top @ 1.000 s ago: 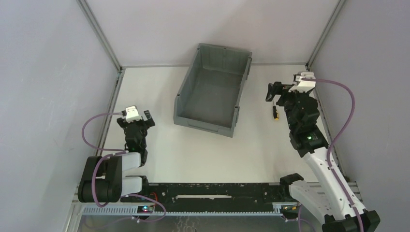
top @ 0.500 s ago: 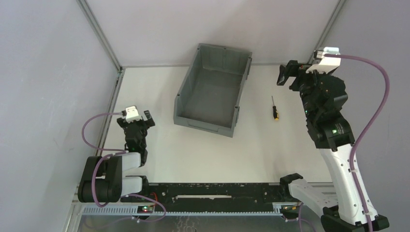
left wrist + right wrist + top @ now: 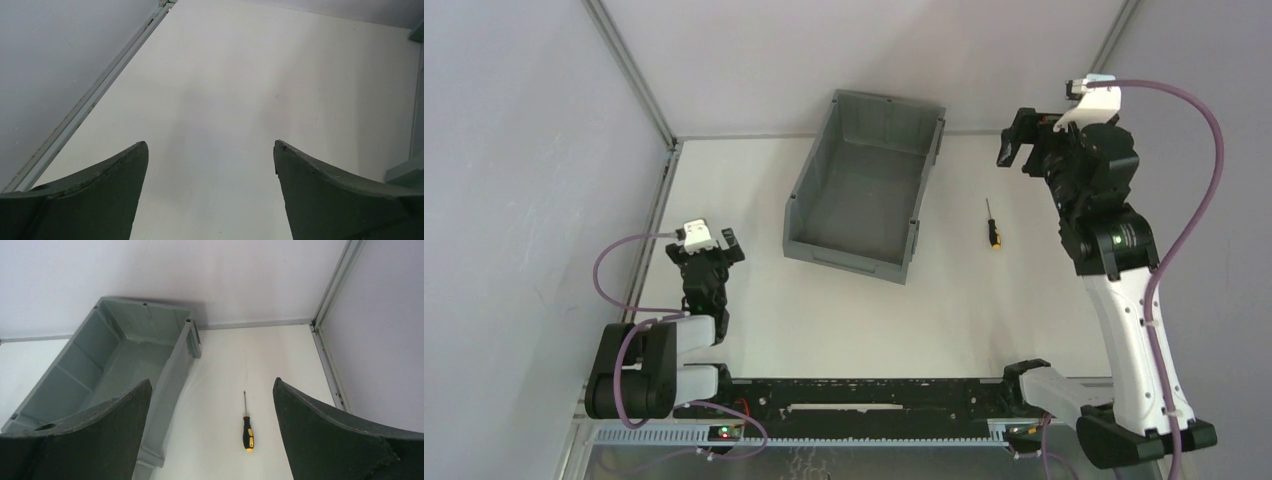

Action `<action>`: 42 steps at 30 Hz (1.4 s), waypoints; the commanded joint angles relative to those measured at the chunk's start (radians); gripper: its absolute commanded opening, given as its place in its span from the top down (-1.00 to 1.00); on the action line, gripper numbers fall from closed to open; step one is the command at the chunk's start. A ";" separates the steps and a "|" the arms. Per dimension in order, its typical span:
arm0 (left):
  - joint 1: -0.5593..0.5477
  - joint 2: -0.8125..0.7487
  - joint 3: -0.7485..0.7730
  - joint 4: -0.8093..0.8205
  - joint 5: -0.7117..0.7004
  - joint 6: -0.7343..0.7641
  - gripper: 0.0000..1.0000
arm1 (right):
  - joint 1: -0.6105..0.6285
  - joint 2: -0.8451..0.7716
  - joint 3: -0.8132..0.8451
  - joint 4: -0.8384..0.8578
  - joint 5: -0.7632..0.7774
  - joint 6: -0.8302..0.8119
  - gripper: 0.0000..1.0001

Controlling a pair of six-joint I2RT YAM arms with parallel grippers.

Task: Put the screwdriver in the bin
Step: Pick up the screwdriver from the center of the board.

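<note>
White surface (image 3: 844, 310), grey walls (image 3: 514, 150): my right fingers (image 3: 330, 440), low over the screwdriver (image 3: 992, 224) a second ago, have lifted away, spread wide and empty. So the screwdriver lies loose on the surface, near the bin (image 3: 889, 100) on its right, not yet picked up. My left fingers (image 3: 90, 200) sit idle, spread too. I count one screwdriver, one bin, two arms.

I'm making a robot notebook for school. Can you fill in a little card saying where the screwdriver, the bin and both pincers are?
screwdriver: lying flat on the table, right of the bin, not touching it
bin: grey, nothing inside
right pincer: open, raised, holding nothing, looking down at the screwdriver
left pincer: open, over bare table, holding nothing
job done: not yet
</note>
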 commanded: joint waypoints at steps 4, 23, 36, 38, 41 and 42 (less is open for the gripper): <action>-0.005 -0.009 0.033 0.031 -0.012 0.024 -1.00 | -0.075 0.156 0.068 -0.050 -0.081 0.040 -0.99; -0.005 -0.008 0.033 0.031 -0.013 0.024 -1.00 | -0.232 0.606 -0.126 0.078 -0.170 0.038 -0.99; -0.005 -0.008 0.033 0.031 -0.012 0.024 -1.00 | -0.256 0.828 -0.165 0.072 -0.162 0.032 -0.91; -0.005 -0.009 0.033 0.031 -0.013 0.024 -1.00 | -0.256 0.854 -0.172 0.075 -0.159 0.030 -0.88; -0.005 -0.008 0.033 0.031 -0.012 0.024 -1.00 | -0.258 0.883 -0.179 0.079 -0.159 0.030 -0.79; -0.005 -0.008 0.032 0.031 -0.012 0.024 -1.00 | -0.258 0.890 -0.180 0.077 -0.161 0.030 -0.70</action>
